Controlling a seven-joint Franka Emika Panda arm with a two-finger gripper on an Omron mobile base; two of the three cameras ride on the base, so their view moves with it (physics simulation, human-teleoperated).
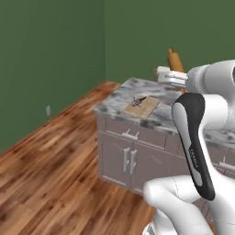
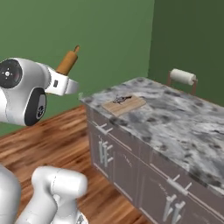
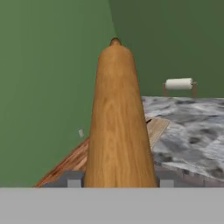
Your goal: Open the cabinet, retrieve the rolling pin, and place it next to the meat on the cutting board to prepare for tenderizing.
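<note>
My gripper (image 1: 172, 76) is shut on the rolling pin (image 1: 175, 58), a light orange-brown wooden cylinder that sticks up and away from the hand, in front of the counter. In the hand view the rolling pin (image 3: 118, 122) rises between my fingertips (image 3: 72, 180). From the right base view the rolling pin (image 2: 68, 61) points up to the right of the gripper (image 2: 64, 83). The cutting board (image 1: 142, 108) lies near the counter's corner with the small dark meat (image 1: 138, 100) on its far end. The same cutting board (image 2: 125, 105) and meat (image 2: 122, 99) appear there too. The cabinet is out of view.
A grey marble counter (image 2: 175, 122) stands over mauve base units with small handles (image 1: 129, 158). A paper towel roll (image 2: 183, 76) on a holder sits at the counter's back. Green walls and a wooden floor (image 1: 59, 151) surround it.
</note>
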